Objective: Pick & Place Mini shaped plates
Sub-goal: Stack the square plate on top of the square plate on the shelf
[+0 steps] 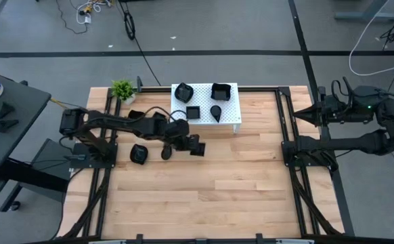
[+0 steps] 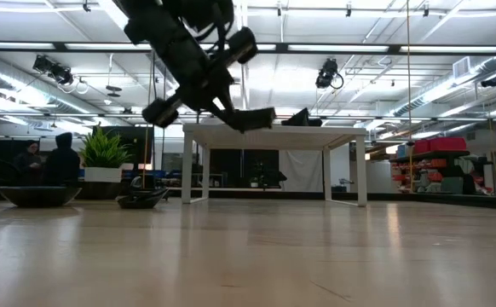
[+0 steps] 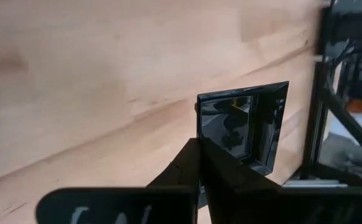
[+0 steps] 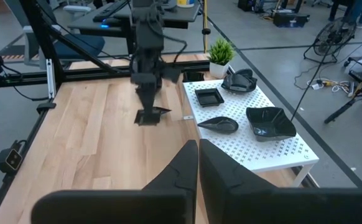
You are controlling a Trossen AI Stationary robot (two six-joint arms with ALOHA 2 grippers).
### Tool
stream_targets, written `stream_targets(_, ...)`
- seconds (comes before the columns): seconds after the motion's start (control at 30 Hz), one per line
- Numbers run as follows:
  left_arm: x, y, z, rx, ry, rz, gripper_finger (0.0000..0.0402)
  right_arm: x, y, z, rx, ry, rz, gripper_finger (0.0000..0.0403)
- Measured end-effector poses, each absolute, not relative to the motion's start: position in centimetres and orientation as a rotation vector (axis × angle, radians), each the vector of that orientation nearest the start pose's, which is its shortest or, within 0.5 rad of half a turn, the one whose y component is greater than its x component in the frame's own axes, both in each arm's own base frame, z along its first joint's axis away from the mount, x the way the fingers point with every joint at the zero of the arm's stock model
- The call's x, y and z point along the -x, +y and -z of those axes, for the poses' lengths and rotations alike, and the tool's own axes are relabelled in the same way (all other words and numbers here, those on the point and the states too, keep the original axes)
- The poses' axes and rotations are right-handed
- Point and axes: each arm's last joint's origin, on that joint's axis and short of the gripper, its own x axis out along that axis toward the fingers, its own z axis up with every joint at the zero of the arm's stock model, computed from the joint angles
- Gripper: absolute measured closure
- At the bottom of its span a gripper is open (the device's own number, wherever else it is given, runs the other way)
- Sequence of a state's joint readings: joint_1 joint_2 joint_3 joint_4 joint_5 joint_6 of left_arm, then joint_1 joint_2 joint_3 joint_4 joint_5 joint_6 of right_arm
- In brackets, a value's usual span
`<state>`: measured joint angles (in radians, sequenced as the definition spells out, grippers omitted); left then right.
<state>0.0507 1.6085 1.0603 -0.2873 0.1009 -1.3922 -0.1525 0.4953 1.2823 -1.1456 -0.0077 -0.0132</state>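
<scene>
Now the left gripper is mid-carry, pinched shut on a square black plate, held clear above the bare wood just in front of the white perforated stand. Looks like the transport step: the next move calls for picking a spot and lowering the plate level before letting go. Left of it, two more black dishes sit on the table beside the arm, with a small green potted plant at the back corner. On the stand rest four plates, a square one and a teardrop one among them. Over on the right, the right gripper waits by its frame, fingers together, holding nothing. Underneath, pale butcher-block wooden tabletop; beyond, an open workshop with grey floor, cables and ceiling strip lights
</scene>
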Motion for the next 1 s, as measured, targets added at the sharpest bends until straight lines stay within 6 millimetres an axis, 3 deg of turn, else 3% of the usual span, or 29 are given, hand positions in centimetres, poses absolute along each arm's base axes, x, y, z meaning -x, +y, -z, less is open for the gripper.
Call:
stream_targets(0.27, -31.3, 2.1, -25.2, 1.358, 0.634, -0.572, 0.0393, -0.9, -0.1, -41.1, -0.015, 0.358, 0.141, 0.0383)
stream_targets(0.6, -29.8, 4.0, -27.4, 1.397, 0.534, -0.572, 0.0391, -0.9, -0.1, -41.1, -0.016, 0.359, 0.141, 0.0383)
stream_targets(0.83, -29.3, 6.2, -28.4, 1.414, 0.482, -0.577, 0.0389, -0.9, -0.1, -41.1, -0.016, 0.359, 0.141, 0.0383)
stream_targets(1.0, -29.3, 8.1, -30.6, 1.383, 0.401, -0.568, 0.0389, -0.9, -0.1, -41.1, -0.016, 0.358, 0.141, 0.0383)
